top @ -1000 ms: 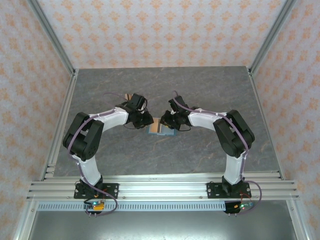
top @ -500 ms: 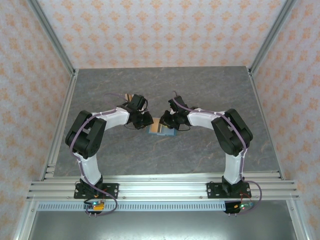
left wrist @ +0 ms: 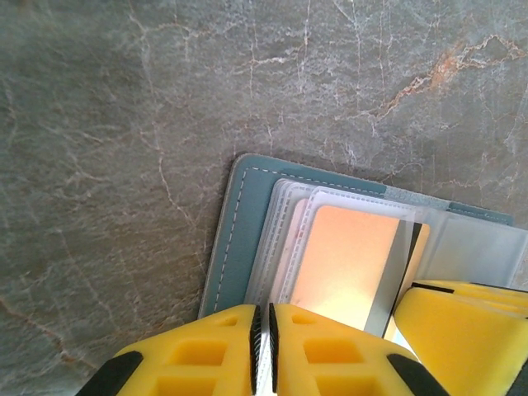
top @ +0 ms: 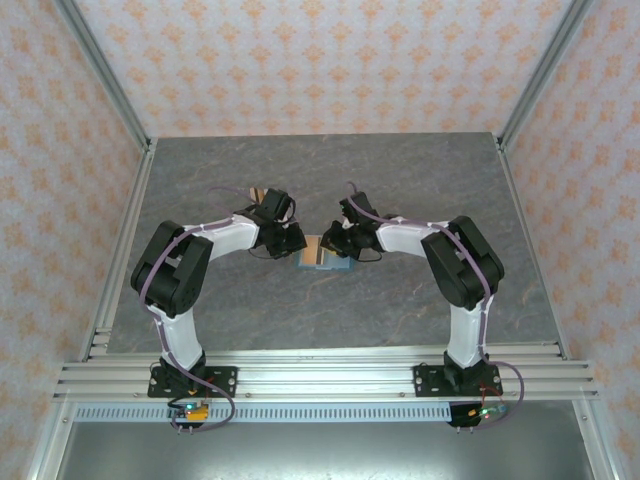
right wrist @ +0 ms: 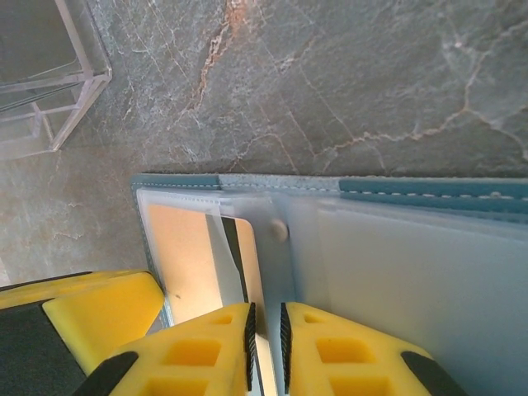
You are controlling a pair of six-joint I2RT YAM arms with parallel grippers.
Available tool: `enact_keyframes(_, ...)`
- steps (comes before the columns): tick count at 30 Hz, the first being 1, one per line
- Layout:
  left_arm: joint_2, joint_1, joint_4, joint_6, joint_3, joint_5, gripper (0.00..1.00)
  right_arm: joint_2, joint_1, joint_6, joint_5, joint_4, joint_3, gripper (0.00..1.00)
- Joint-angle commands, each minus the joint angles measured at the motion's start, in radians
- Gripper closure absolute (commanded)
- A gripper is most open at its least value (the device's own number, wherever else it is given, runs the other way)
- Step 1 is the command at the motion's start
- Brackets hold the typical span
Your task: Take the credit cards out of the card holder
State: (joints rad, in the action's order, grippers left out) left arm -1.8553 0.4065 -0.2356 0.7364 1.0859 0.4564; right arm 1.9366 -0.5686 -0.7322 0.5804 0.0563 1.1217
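The card holder lies open on the worktop between the arms. The left gripper pinches the card holder by a clear sleeve edge; the right gripper is not yet closed on one. The brown card is judged light, stiff and slippery; grasp its exposed short edge.

Arms folded inward; left hand, right hand both pinched narrow.

Place: robot test cell, a lab-type rig | Walls: orange-patterned wallpaper panels boxing in left, top and right of frame | Frame: bare aluminium corner posts, slotted aluminium rails along the bottom | Bench: grey marble-look tabletop | Fixtures: left arm and right arm bolted to the rails, cabling exposed
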Motion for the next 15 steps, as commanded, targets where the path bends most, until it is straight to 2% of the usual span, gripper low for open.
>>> enact_keyframes(1, -0.027, 0.009, -0.027, 0.015, -0.015, -0.021, 0.86, 0.015, 0.009, 0.017, 0.018, -0.054, -0.028, 0.81)
enact_keyframes(15, -0.018, 0.014, -0.045, 0.017, -0.017, -0.015, 0.87, 0.021, 0.026, -0.005, 0.088, -0.166, -0.071, 0.83)
